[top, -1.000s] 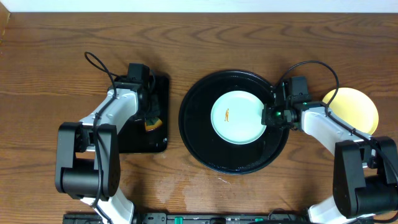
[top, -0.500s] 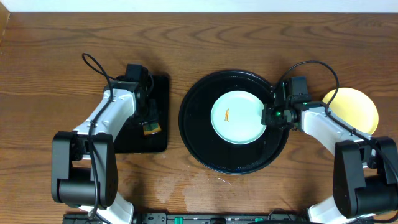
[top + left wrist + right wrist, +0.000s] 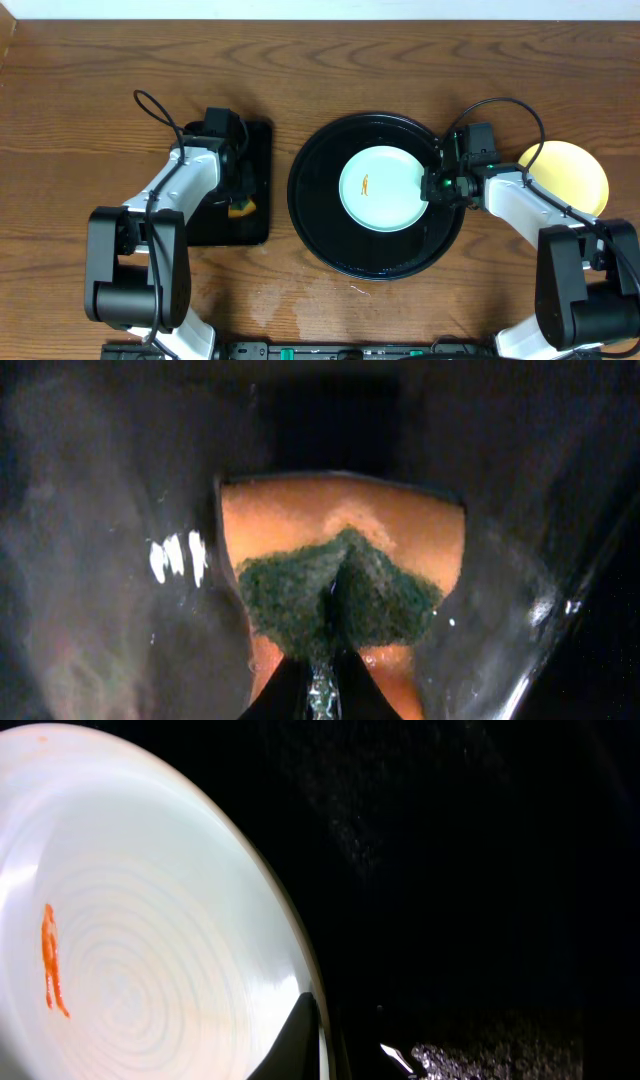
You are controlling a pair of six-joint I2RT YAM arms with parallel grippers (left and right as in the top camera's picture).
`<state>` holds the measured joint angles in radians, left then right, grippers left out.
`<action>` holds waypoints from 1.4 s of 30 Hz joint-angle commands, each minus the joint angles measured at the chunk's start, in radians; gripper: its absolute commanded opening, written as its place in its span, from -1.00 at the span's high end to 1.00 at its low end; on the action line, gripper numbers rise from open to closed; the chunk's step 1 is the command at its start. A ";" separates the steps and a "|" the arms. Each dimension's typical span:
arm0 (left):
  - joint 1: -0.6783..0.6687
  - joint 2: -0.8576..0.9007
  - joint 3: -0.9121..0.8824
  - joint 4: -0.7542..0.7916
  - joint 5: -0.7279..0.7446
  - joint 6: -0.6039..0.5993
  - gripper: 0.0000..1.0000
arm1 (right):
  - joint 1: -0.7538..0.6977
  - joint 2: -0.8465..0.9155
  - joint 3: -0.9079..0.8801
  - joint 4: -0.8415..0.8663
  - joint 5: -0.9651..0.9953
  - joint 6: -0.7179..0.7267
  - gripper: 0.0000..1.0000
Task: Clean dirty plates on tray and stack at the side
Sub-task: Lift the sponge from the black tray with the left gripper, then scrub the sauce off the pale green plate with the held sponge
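Overhead, the right arm (image 3: 520, 205) covered part of the yellow plate (image 3: 572, 165), and the left arm (image 3: 185, 180) hid most of the sponge (image 3: 241, 208). The right wrist view cut the mint plate (image 3: 150, 940) at its left and bottom edges. Only the tips of the right gripper (image 3: 350, 1052) showed, its grip unclear.

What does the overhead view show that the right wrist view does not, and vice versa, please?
Only the overhead shows the yellow plate beside the round black tray, and the left gripper holding an orange sponge over the rectangular black tray. Only the right wrist view shows faint concentric rings on the mint plate and the fingertips of the right gripper at its rim. Both show the mint plate, its orange smear and the round black tray beneath.
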<state>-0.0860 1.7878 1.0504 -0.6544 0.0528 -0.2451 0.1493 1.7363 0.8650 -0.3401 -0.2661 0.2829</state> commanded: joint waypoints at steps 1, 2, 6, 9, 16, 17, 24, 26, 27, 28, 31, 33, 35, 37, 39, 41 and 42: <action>0.004 -0.007 0.074 -0.103 -0.013 0.039 0.85 | -0.004 0.050 -0.019 0.007 0.030 -0.007 0.96; 0.004 -0.017 0.097 -0.129 -0.012 0.039 0.85 | -0.004 0.050 -0.019 0.010 0.030 -0.008 0.97; -0.023 -0.076 0.201 -0.225 -0.011 0.039 0.85 | -0.004 0.050 -0.019 0.018 0.032 -0.008 0.98; -0.072 -0.136 0.235 -0.233 0.007 0.039 0.85 | -0.004 0.050 -0.019 0.015 0.064 -0.006 0.97; -0.231 -0.175 0.235 -0.092 0.161 -0.042 0.85 | -0.003 0.050 -0.023 -0.016 0.078 0.008 0.97; -0.257 -0.167 0.233 -0.062 0.178 -0.059 0.85 | -0.003 0.050 -0.023 -0.016 0.078 0.008 0.98; -0.444 -0.017 0.232 0.161 0.236 -0.172 0.85 | 0.010 0.050 -0.023 -0.017 0.079 0.008 0.98; -0.492 0.034 0.232 0.207 0.250 -0.195 0.85 | 0.011 0.050 -0.023 -0.019 0.079 0.008 0.98; -0.514 0.057 0.232 0.232 0.270 -0.206 0.85 | 0.013 0.050 -0.024 -0.019 0.079 0.008 0.97; -0.533 0.080 0.232 0.259 0.293 -0.211 0.85 | 0.016 0.050 -0.024 -0.019 0.079 0.008 0.98; -0.572 0.133 0.232 0.307 0.302 -0.232 0.85 | 0.020 0.050 -0.024 -0.019 0.079 0.008 0.98; -0.585 0.165 0.232 0.322 0.302 -0.252 0.85 | 0.021 0.050 -0.024 -0.019 0.079 0.008 0.98; -0.589 0.210 0.232 0.337 0.302 -0.254 0.85 | 0.021 0.050 -0.024 -0.019 0.079 0.008 0.98; -0.586 0.249 0.232 0.352 0.302 -0.254 0.85 | 0.023 0.050 -0.024 -0.019 0.079 0.008 0.97; -0.581 0.283 0.232 0.357 0.294 -0.253 0.85 | 0.024 0.050 -0.024 -0.019 0.078 0.008 0.97; -0.573 0.301 0.232 0.335 0.227 -0.248 0.85 | 0.024 0.050 -0.024 -0.020 0.079 0.008 0.98; -0.569 0.302 0.232 0.315 0.164 -0.249 0.85 | 0.024 0.050 -0.024 -0.022 0.079 0.008 0.98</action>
<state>-0.6724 2.0350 1.2819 -0.2958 0.3603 -0.4839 0.1547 1.7401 0.8703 -0.3355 -0.2466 0.2813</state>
